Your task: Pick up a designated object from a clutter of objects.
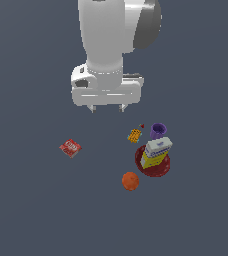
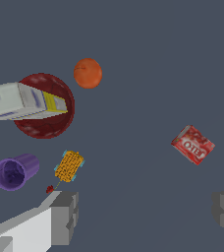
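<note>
The designated object is a small flat red box (image 1: 70, 147) (image 2: 193, 144) with a white label, lying alone at the exterior view's left. The rest of the clutter sits to the exterior view's right: an orange ball (image 1: 130, 181) (image 2: 88, 73), a purple cup (image 1: 158, 131) (image 2: 14, 171), a yellow-and-white box (image 1: 156, 152) (image 2: 23, 101) on a dark red plate (image 1: 162, 169) (image 2: 50, 126), and a tiny orange-yellow item (image 1: 134, 135) (image 2: 69, 165). My gripper (image 1: 106, 108) (image 2: 146, 216) hangs high above the surface, open and empty, between the red box and the cluster.
The surface is a plain dark grey floor with no edges in view. The arm's white body fills the upper middle of the exterior view.
</note>
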Controlling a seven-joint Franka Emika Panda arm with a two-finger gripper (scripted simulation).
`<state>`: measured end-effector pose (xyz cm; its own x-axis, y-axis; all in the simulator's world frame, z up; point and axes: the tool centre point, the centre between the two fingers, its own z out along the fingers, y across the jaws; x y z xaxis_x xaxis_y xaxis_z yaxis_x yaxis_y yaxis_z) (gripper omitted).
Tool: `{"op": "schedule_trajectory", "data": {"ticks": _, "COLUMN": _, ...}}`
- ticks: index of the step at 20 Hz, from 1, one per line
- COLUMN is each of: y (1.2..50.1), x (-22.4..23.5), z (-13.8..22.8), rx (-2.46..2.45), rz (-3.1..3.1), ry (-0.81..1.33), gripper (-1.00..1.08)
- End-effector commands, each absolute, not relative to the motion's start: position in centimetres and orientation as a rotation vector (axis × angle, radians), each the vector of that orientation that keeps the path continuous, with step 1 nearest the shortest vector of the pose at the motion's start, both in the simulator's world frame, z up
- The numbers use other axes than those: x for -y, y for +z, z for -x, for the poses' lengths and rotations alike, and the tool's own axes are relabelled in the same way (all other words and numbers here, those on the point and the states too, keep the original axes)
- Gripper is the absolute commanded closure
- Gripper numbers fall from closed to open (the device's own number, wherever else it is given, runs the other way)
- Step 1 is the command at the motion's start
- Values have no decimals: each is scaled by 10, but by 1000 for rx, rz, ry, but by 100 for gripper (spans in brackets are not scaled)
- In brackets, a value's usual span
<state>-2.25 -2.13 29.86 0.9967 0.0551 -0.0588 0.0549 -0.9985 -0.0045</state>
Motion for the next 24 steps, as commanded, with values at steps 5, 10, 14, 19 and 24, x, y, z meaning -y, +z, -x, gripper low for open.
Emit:
{"op": "schedule_trajectory", "data": {"ticks": 5, "y": 280, "x": 36, "z": 16, "rx": 196, "rz": 3123, "ry": 84, "gripper": -92}}
{"op": "schedule_trajectory", "data": {"ticks": 10, "y": 260, "x": 54, "z": 10, "rx": 317, "rz": 3105, "ry": 73, "gripper": -92}}
{"op": "schedule_trajectory", "data": {"ticks": 14, "y": 242, "x": 69, "z": 7, "rx": 423, "rz": 3088, "ry": 62, "gripper": -92}}
{"op": "schedule_trajectory", "data": {"ticks": 19, "y": 219, "x": 89, "z": 4, "rx": 553, "rz": 3063, "ry": 49, "gripper": -92}}
{"op": "schedule_trajectory", "data": {"ticks": 24, "y": 195, "x": 110, "z": 3, "rx": 682, "rz": 3035, "ry": 36, "gripper": -92}}
